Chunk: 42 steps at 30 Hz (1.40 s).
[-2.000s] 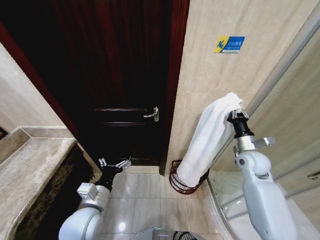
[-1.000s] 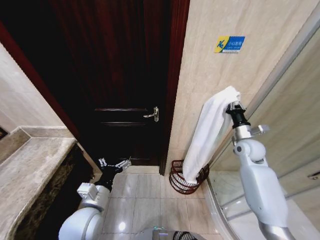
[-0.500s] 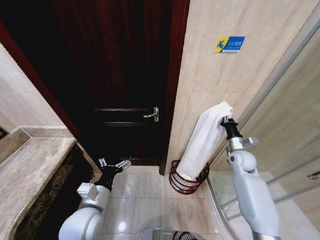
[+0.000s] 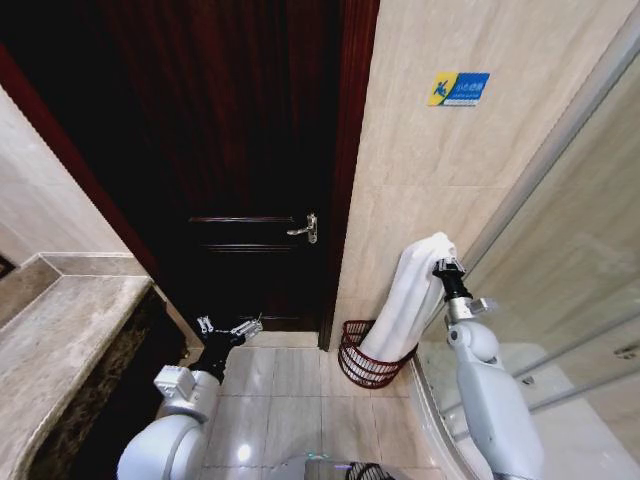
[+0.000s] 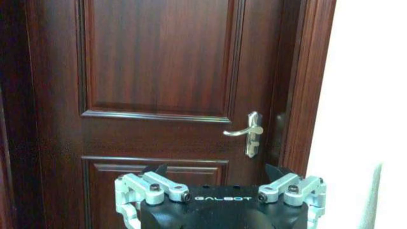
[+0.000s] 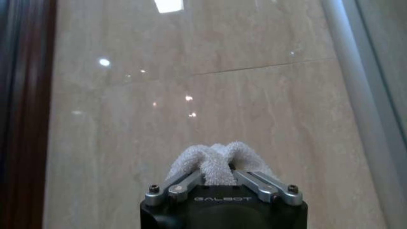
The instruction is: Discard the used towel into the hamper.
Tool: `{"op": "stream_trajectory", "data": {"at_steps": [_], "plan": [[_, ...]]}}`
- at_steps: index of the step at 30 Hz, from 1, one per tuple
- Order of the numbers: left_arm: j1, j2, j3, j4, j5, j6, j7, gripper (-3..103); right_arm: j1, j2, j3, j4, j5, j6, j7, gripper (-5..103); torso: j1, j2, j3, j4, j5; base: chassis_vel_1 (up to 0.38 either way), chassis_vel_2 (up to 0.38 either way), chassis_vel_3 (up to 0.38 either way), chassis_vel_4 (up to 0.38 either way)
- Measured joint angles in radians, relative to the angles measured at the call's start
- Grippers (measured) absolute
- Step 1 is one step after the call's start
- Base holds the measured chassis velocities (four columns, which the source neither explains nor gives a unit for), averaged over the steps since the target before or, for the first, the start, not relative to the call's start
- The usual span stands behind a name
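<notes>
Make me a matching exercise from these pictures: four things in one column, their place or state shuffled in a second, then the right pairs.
Things
1. towel
2. hamper
3. left gripper
4. door handle

Place or state
A. on the floor at the foot of the tiled wall, beside the door frame
B. open, holding nothing, low in front of the dark door
C. silver, on the dark door
D. pinched at the top by the right gripper, lower end hanging into the basket

Pairs: 1-D, 2-A, 3-B, 4-C
</notes>
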Motion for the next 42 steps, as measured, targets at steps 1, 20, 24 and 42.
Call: {"op": "stream_trajectory", "data": {"at_steps": [1,20,24,42], "plan": [[0.0,0.0,0.0,0.0,0.0,0.0,0.0,100,-0.01,0.011,-0.005,-0.004,-0.012,0.021,-0.001,5,0.0,0.0,0.0,0.0,0.0,0.0,0.0,0.0,0.0],[0.0,0.0,0.0,0.0,0.0,0.0,0.0,100,-0.081,0.12,0.032,-0.141,-0.2,0.276,0.047,5,0.0,0.0,0.0,-0.0001,0.0002,0.0,0.0,0.0,0.0],[0.0,0.0,0.0,0.0,0.0,0.0,0.0,100,-0.092,0.137,0.03,-0.146,-0.234,0.299,0.051,5,0.0,0.0,0.0,0.0,0.0001,0.0,0.0,0.0,0.0],[0.0,0.0,0.0,0.0,0.0,0.0,0.0,100,-0.151,0.167,0.022,-0.149,-0.225,0.299,0.042,5,0.0,0.0,0.0,-0.0001,0.0002,0.0,0.0,0.0,0.0]]}}
